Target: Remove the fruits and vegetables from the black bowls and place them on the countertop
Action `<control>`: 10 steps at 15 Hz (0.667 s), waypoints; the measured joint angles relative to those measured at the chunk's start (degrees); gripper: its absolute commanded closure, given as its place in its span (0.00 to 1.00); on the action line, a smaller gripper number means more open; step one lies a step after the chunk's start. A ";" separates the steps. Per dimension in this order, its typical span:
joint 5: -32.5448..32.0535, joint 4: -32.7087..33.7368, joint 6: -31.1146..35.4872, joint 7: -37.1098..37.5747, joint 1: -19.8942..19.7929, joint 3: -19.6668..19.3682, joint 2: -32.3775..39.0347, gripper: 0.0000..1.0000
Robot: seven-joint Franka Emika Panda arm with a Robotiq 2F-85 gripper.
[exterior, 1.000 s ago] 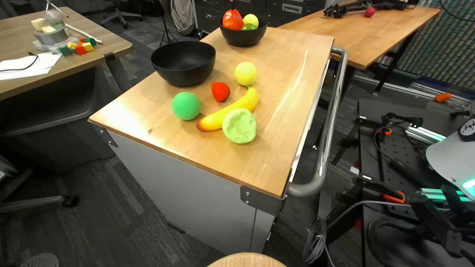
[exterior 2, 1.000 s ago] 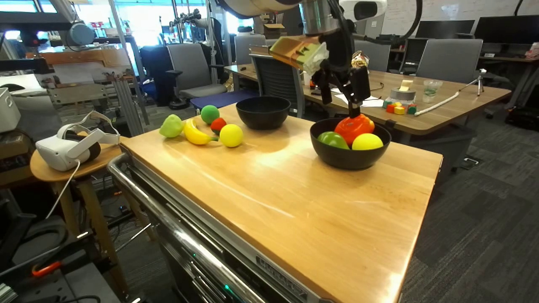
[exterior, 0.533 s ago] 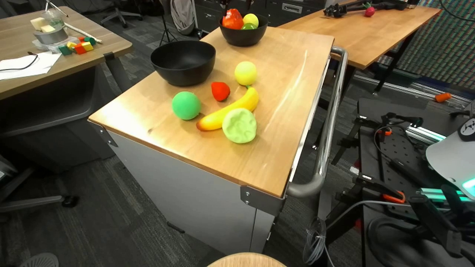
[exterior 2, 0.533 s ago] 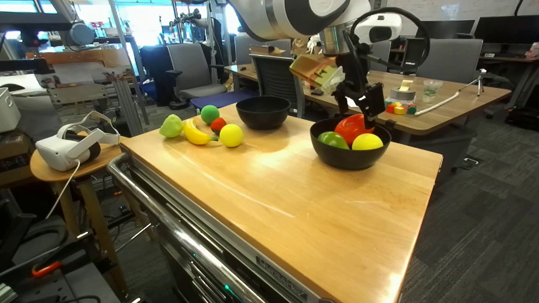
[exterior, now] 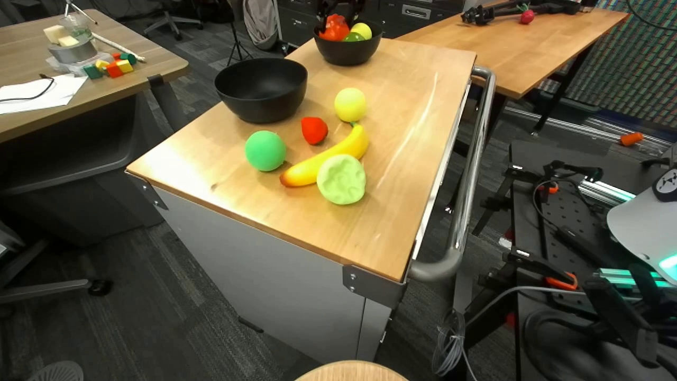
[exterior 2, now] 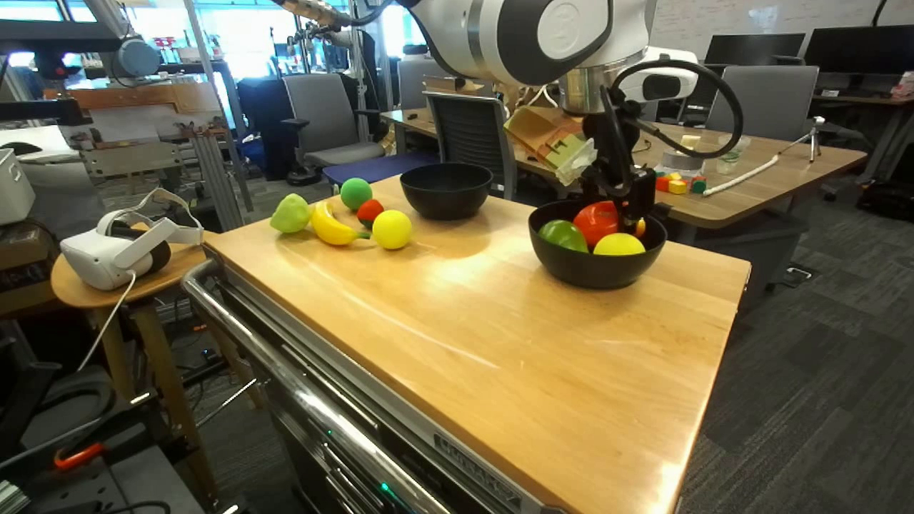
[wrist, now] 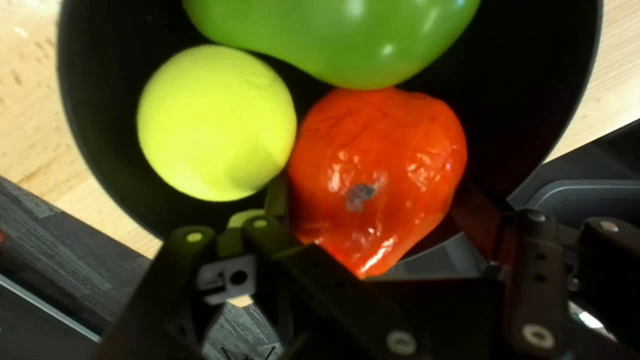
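A red pepper [wrist: 380,140] sits in a black bowl [exterior 2: 596,270] with a yellow ball [wrist: 215,125] and a green vegetable [wrist: 340,40]. My gripper [wrist: 372,202] reaches down into this bowl, its jaws on either side of the pepper. One finger [wrist: 276,197] lies against the pepper by the yellow ball. Contact on the far side is too dark to make out. The second black bowl [exterior: 259,111] shows nothing in it. On the wooden countertop [exterior 2: 443,335] lie a banana [exterior: 351,145], pale green cabbage [exterior: 341,180], green ball [exterior: 265,151], red piece [exterior: 314,130] and yellow ball [exterior: 350,105].
A metal rail handle [exterior 2: 307,389] runs along one side of the countertop. Beyond another edge stands a desk [exterior: 143,34] with blocks and tape. Close to a corner, a stool [exterior 2: 71,289] carries a white headset [exterior 2: 136,250].
My gripper has come down into the bowl, around the pepper. Over the last half second the pepper, the yellow ball beside it and their bowl have shifted slightly.
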 measured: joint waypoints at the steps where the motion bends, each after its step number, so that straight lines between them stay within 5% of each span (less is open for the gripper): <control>1: 0.74 0.01 -0.19 -0.59 -0.40 0.27 -0.03 0.45; 10: 0.49 -0.05 -3.11 -4.13 -0.68 0.65 -1.40 0.45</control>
